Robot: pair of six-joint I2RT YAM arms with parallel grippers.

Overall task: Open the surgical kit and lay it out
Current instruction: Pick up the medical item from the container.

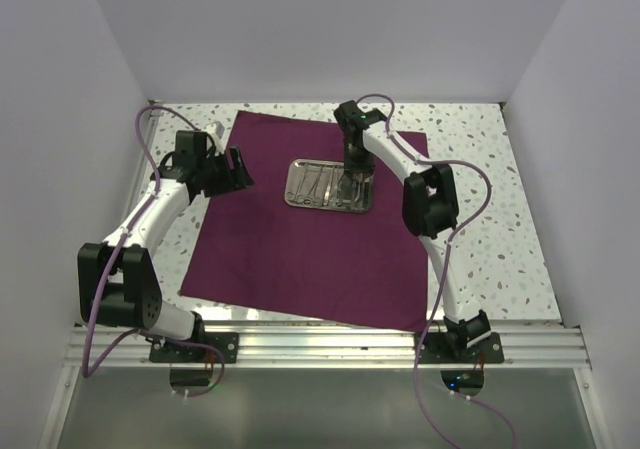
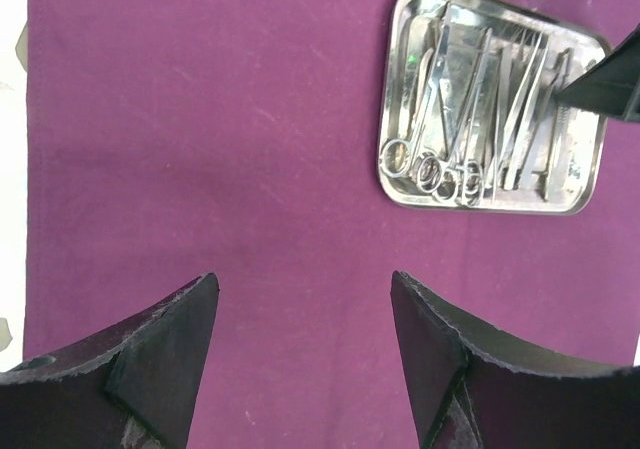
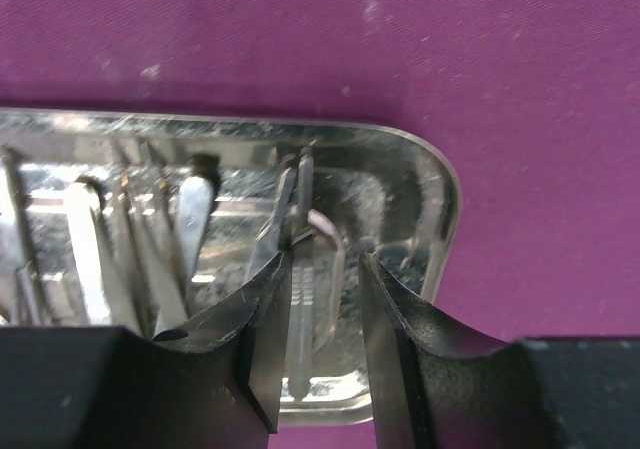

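"While we're on the top view, where does the surgical kit (image 1: pixel 300 259) lie against each hand?"

"Its maroon cloth (image 1: pixel 260 239) is spread flat on the speckled worktop (image 1: pixel 500 219). The left hand (image 1: pixel 238 172) hangs over the cloth's left margin, and the steel tray (image 1: pixel 296 184) sits off to that hand's right. The right hand (image 1: pixel 352 174) points straight down into the tray's right end, fingertips among the instruments (image 1: pixel 320 184)."

"Can you read the jaws from up there?"

"No, they're too small to tell. The left wrist view is clearer."

"What does it give?"

"The left hand (image 2: pixel 305 289) has its fingers wide apart with only bare cloth (image 2: pixel 200 149) between them, gripping nothing. The tray (image 2: pixel 480 207) lies ahead of that hand and off to its right, resting on the cloth. Ring-handled forceps (image 2: pixel 430 119) lie in it with their rings toward the hand, and tweezers (image 2: pixel 520 109) lie beside them. One dark finger (image 2: pixel 610 87) of the right hand shows at the tray's right end."

"And the right wrist view?"

"The right hand (image 3: pixel 318 269) is down inside the tray (image 3: pixel 430 199), near a rounded corner. Its fingers are narrowly apart, straddling one slim silver instrument (image 3: pixel 300 309). That instrument lies just beside the finger on the view's left, with a gap to the other finger, so it isn't clamped. More instruments lie to that hand's left, and cloth (image 3: pixel 500 69) shows beyond the tray."
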